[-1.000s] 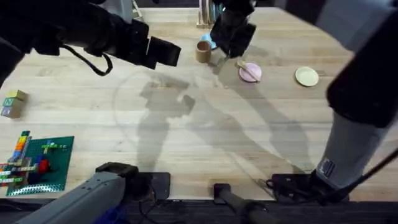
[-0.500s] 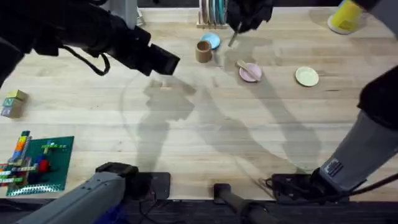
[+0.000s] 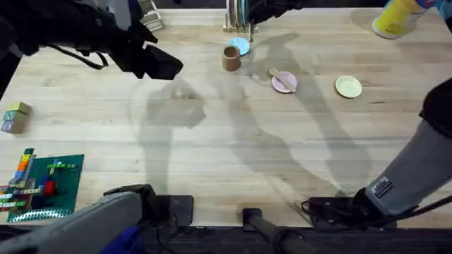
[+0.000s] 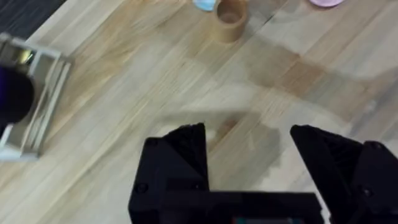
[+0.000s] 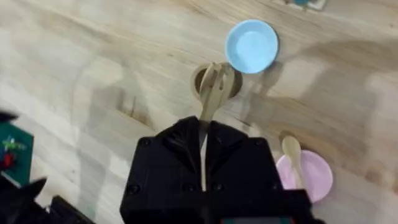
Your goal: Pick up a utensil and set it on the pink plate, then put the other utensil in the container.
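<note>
Wooden fork [image 5: 213, 87] sits pinched between the right gripper's [image 5: 203, 140] closed fingers, tines above the brown cup [image 5: 205, 78], while the spoon [image 5: 292, 155] lies on the pink plate [image 5: 311, 180]; the left gripper's [image 4: 249, 155] fingers hang spread over bare table [image 4: 124, 93].

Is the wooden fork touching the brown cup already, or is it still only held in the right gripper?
Cannot tell. In the right wrist view the fork, held in the right gripper, overlaps the brown cup, but this does not show whether it touches.

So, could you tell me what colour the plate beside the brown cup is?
Light blue, clearest in the right wrist view.
</note>
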Action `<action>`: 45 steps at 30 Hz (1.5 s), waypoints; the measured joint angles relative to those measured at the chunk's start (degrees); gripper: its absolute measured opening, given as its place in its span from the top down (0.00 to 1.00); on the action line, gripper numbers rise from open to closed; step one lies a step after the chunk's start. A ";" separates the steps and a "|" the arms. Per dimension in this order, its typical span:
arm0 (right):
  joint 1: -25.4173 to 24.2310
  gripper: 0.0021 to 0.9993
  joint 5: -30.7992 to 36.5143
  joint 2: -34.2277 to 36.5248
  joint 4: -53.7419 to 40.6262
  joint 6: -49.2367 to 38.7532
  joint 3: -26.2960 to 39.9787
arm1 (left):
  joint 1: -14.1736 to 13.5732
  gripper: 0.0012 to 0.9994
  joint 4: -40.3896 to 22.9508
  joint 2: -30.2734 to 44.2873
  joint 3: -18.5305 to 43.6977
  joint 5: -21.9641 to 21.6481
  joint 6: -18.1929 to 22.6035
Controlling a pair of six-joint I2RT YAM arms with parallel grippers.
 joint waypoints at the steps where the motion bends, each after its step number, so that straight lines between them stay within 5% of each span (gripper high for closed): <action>1: -0.22 0.97 -0.93 0.00 0.05 -1.29 0.17 | 0.99 0.15 0.14 1.10 0.00 1.90 1.73; 7: -1.37 0.97 -7.26 -0.36 1.47 -8.42 1.86 | 4.57 0.10 2.76 7.26 0.00 11.38 8.74; 13: -4.17 0.97 -13.32 -3.42 1.99 -14.93 2.49 | 5.07 0.01 3.67 11.16 0.00 14.77 10.78; 28: -17.71 0.97 -46.39 -5.66 7.40 -33.91 3.08 | 5.07 0.01 3.57 11.56 0.00 16.16 11.57; 45: -18.72 0.97 -59.84 -5.29 7.54 -57.09 3.08 | 5.07 0.01 3.57 11.56 0.00 16.20 11.60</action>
